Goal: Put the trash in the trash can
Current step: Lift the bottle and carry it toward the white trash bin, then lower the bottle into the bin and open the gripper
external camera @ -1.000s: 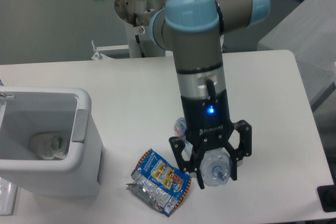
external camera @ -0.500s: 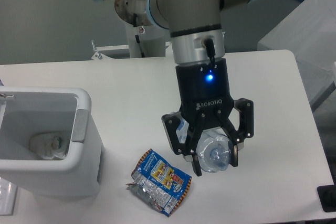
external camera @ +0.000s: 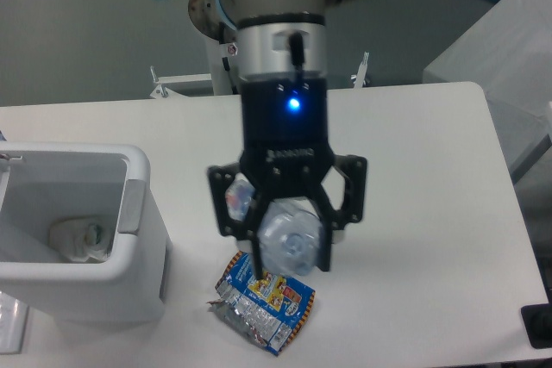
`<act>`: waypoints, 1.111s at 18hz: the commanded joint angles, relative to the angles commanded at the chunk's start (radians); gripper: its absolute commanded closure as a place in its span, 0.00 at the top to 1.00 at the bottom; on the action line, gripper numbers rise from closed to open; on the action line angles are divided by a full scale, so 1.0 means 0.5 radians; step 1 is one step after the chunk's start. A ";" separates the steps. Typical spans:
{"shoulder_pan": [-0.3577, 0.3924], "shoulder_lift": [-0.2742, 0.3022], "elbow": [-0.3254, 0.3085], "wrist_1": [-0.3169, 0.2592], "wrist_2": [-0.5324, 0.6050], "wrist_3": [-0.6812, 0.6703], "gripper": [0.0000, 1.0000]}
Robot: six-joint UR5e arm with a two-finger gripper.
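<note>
The tool (external camera: 289,252) hangs above the desk (external camera: 423,178) with its two fingers (external camera: 255,260) clamped on the clear plastic bottle (external camera: 289,243), which lies crosswise between them, its base facing the camera and its purple-white label showing just behind the left-hand finger as seen in the picture. A blue light glows on the black body above the fingers. Directly below the tool, partly overlapped by its lower finger, the blue-and-orange foil snack bag (external camera: 263,301) lies crumpled on the desk. To the left of the tool, well apart from it, stands the white trash can (external camera: 138,252) with a grey panel at its rim; inside it lies a white paper wad (external camera: 82,239) with a green mark.
</note>
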 joint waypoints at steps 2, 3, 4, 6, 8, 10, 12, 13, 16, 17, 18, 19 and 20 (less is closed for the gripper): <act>-0.098 0.015 -0.018 0.000 0.000 -0.055 0.64; -0.129 0.031 -0.028 0.000 0.003 -0.064 0.64; -0.144 0.052 -0.028 0.000 0.000 -0.064 0.64; -0.233 0.062 -0.070 0.000 -0.034 -0.052 0.64; -0.276 0.062 -0.092 0.003 -0.046 -0.049 0.64; -0.380 0.049 -0.107 0.000 -0.089 -0.046 0.64; -0.417 0.028 -0.129 0.000 -0.095 -0.043 0.64; -0.463 0.016 -0.129 0.000 -0.092 -0.043 0.64; -0.515 -0.003 -0.071 0.000 -0.098 -0.049 0.65; -0.537 -0.006 -0.092 0.000 -0.095 -0.043 0.65; -0.540 -0.006 -0.122 0.000 -0.095 -0.046 0.66; -0.549 -0.009 -0.153 0.000 -0.092 -0.043 0.66; -0.552 -0.015 -0.193 0.000 -0.089 -0.043 0.66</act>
